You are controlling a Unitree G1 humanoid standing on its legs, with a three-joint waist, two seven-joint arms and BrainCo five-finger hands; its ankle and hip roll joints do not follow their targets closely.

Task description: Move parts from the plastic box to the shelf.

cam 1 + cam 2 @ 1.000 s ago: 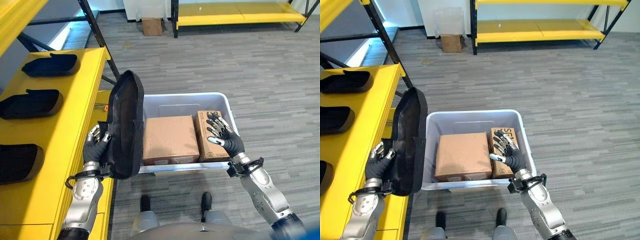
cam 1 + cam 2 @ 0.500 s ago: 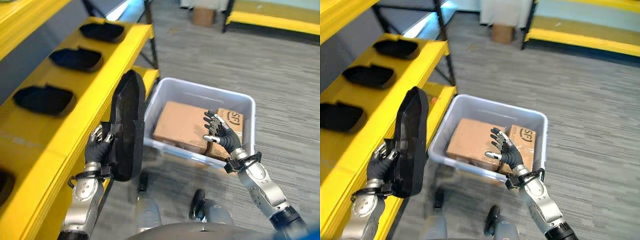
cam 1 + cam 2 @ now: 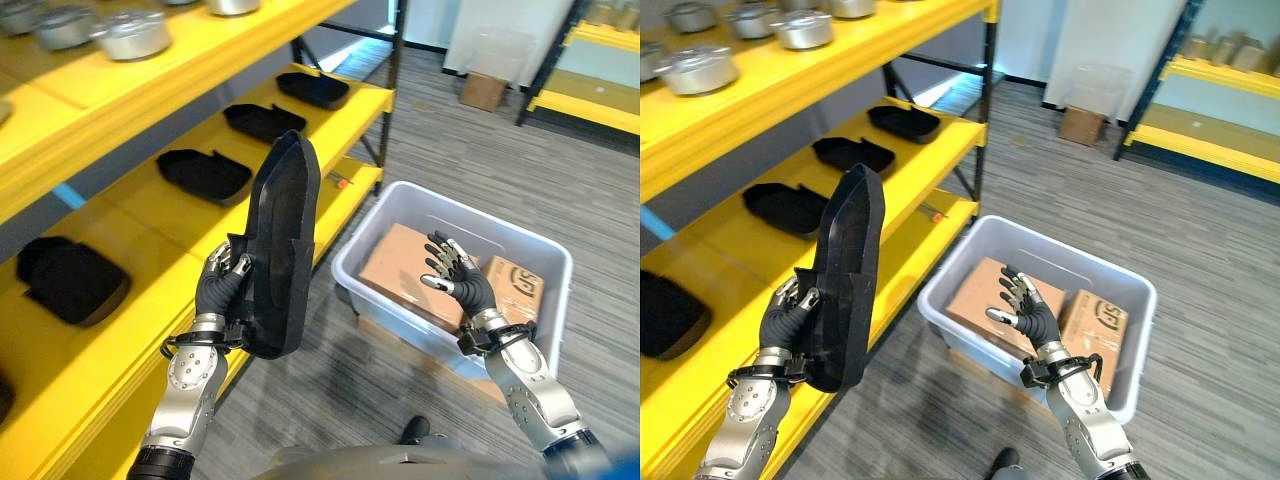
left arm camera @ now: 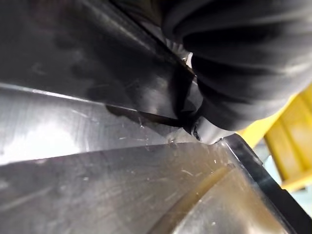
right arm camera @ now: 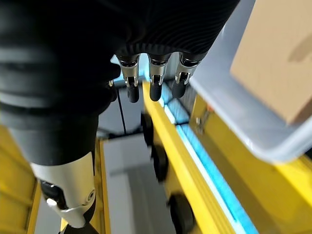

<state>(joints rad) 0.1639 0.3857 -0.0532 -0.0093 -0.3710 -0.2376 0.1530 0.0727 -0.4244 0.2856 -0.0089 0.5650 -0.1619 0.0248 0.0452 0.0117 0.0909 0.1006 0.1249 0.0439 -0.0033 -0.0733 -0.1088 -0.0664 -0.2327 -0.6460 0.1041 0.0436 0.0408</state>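
Note:
My left hand [image 3: 218,291] is shut on a large black moulded part [image 3: 282,245], its fingers curled round the left edge and the part held upright on its long side. The part hangs beside the front edge of the yellow shelf [image 3: 140,225], and its glossy surface [image 4: 97,185] shows close up in the left wrist view. Lower right on the floor stands the grey plastic box [image 3: 485,216], holding two cardboard boxes [image 3: 400,268]. My right hand [image 3: 462,287] hovers over the box with straight fingers [image 5: 153,85] and holds nothing.
Several matching black parts [image 3: 205,175] lie in a row along the shelf board, one near the front left [image 3: 70,282]. Metal pots [image 3: 130,35] stand on the board above. Grey carpet floor stretches to the right, with another yellow rack [image 3: 590,100] at the far right.
The camera has swung left towards the shelf, so the whole picture has shifted. My left hand still grips the upright black part, and my right hand stays open over the box.

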